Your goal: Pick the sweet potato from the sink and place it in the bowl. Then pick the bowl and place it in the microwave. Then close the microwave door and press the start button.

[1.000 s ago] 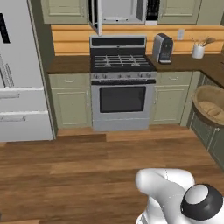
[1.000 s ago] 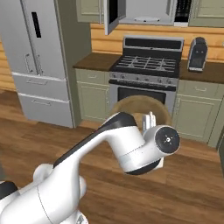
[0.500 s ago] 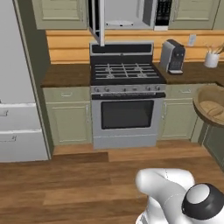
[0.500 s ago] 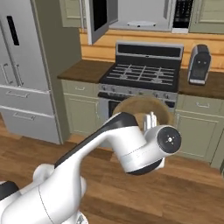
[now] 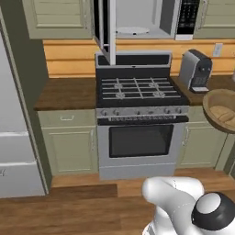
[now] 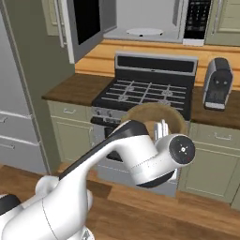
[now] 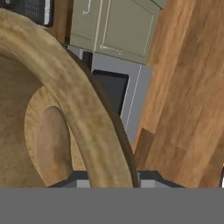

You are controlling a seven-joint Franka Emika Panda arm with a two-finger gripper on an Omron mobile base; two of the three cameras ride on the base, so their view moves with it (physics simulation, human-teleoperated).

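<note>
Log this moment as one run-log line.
phase: carrying bowl to microwave | gripper: shut on bowl rim | sweet potato: in bowl | microwave door: open | microwave: above stove

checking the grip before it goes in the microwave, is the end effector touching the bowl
Touching: in the hand view the bowl's thick rim runs down between the two fingertips of the end effector, clamped with no gap.

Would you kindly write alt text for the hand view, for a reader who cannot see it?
The thick rim of the tan bowl, clamped in the gripper, curves across the picture, with the sweet potato lying inside it. Beyond and below are the stove's dark oven door, green cabinets and wooden floor.
</note>
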